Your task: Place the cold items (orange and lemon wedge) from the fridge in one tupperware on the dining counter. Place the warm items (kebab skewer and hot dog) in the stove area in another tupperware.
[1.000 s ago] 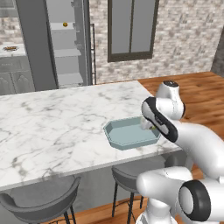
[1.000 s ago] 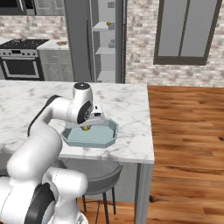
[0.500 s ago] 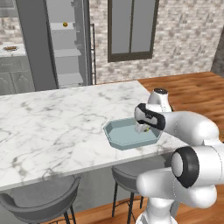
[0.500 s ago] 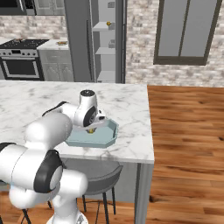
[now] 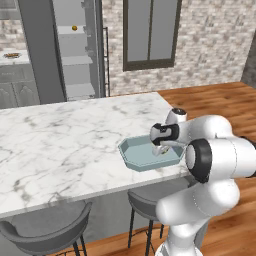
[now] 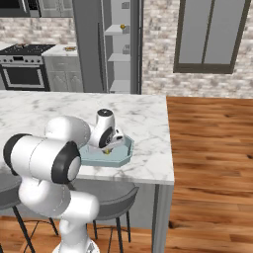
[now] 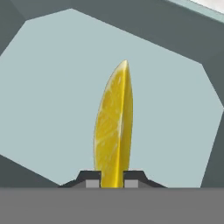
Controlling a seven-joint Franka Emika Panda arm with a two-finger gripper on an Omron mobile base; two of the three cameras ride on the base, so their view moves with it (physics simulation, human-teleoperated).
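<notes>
My gripper is shut on the lemon wedge, a bright yellow slice that stands up between the fingertips. It hangs just over the floor of the pale grey-teal octagonal tupperware. That tupperware sits near the right end of the dining counter. The gripper reaches down inside its rim. The fridge stands open behind, with the orange on an upper shelf. The kebab skewer and the hot dog are too small to make out.
The steel stove stands at the far left beside grey cabinets. Dark stools are tucked under the counter's near edge. Wooden floor lies to the right of the counter's end.
The arm's elbow has risen, and the hand with the lemon wedge has sunk lower into the tupperware. The gripper has stayed shut.
</notes>
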